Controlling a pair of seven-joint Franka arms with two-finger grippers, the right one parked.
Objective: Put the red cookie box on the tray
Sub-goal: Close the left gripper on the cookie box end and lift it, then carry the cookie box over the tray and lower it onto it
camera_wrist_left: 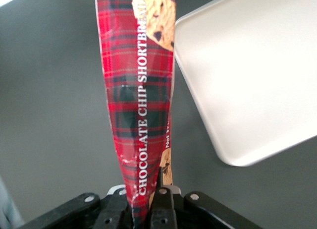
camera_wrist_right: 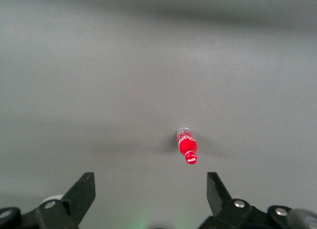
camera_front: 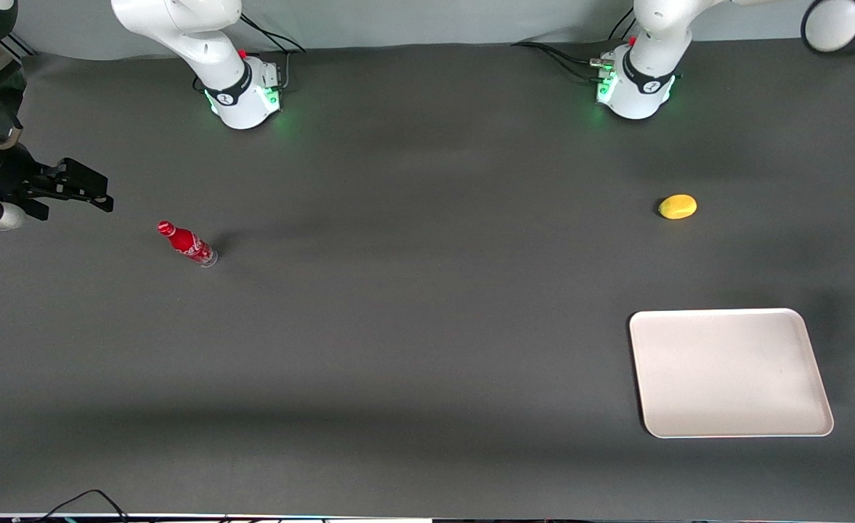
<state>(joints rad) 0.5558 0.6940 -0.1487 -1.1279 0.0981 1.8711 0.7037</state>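
gripper [camera_wrist_left: 143,209] pinching red cookie box [camera_wrist_left: 138,105] by end; light, crushable cardboard, looks squashed already; tray [camera_wrist_left: 247,75] just beside.

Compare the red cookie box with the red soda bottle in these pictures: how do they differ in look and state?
The red cookie box is a long, flat-sided tartan carton printed with cookies; the red soda bottle is small, round and plain red with white lettering. The box is held off the table in the gripper, beside the tray; the bottle stands untouched on the table, toward the parked arm's end. Both are red.
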